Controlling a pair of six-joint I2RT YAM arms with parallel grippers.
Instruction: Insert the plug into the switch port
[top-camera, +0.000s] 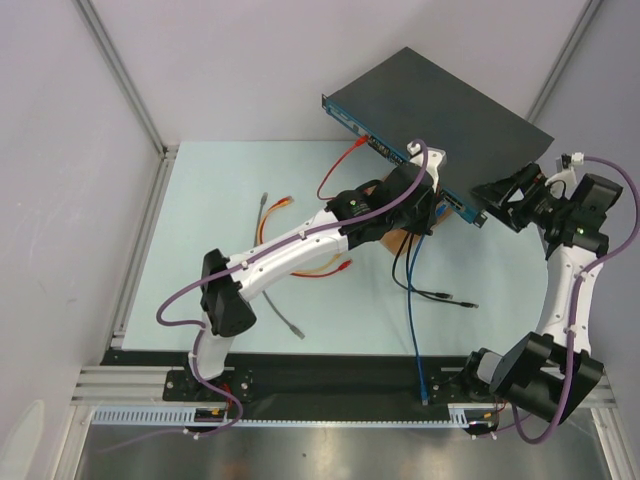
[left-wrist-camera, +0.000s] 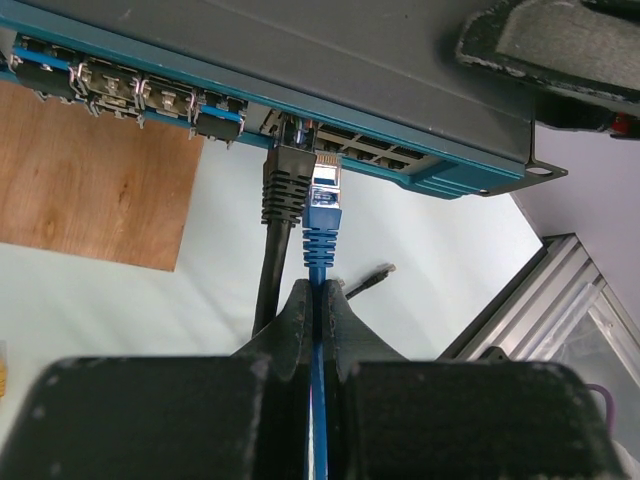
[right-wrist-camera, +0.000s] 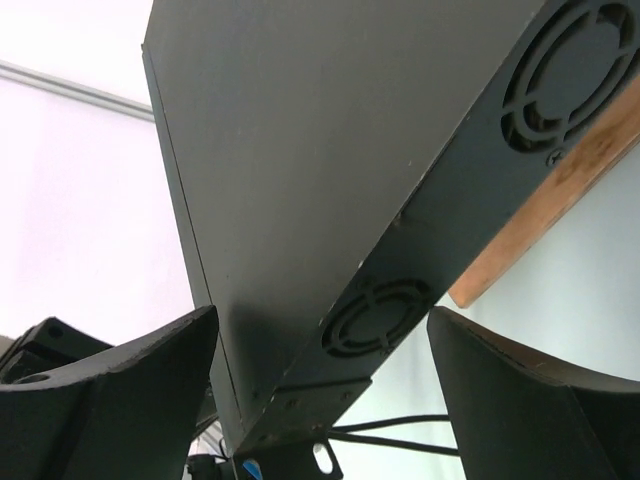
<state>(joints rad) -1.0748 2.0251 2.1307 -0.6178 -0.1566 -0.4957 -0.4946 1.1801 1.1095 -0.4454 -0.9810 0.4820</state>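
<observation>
The switch (top-camera: 440, 110), a flat black box with a narrow blue front face (left-wrist-camera: 400, 165), rests tilted on a wooden board (left-wrist-camera: 90, 180). My left gripper (left-wrist-camera: 318, 290) is shut on the blue cable just behind its blue plug (left-wrist-camera: 325, 195). The plug's tip is at the mouth of a socket, right beside a black plug (left-wrist-camera: 288, 180) sitting in the neighbouring socket; I cannot tell how deep it is. My right gripper (right-wrist-camera: 320, 340) is open at the switch's right front corner (right-wrist-camera: 330, 170). Its fingers (right-wrist-camera: 130, 390) stand on either side of the corner, apart from the box.
Loose orange and red cables (top-camera: 290, 235), a grey cable (top-camera: 290, 325) and a black cable end (top-camera: 450, 297) lie on the pale table. A red cable (top-camera: 340, 165) runs to the switch's left sockets. Aluminium rails (top-camera: 140, 250) border the table.
</observation>
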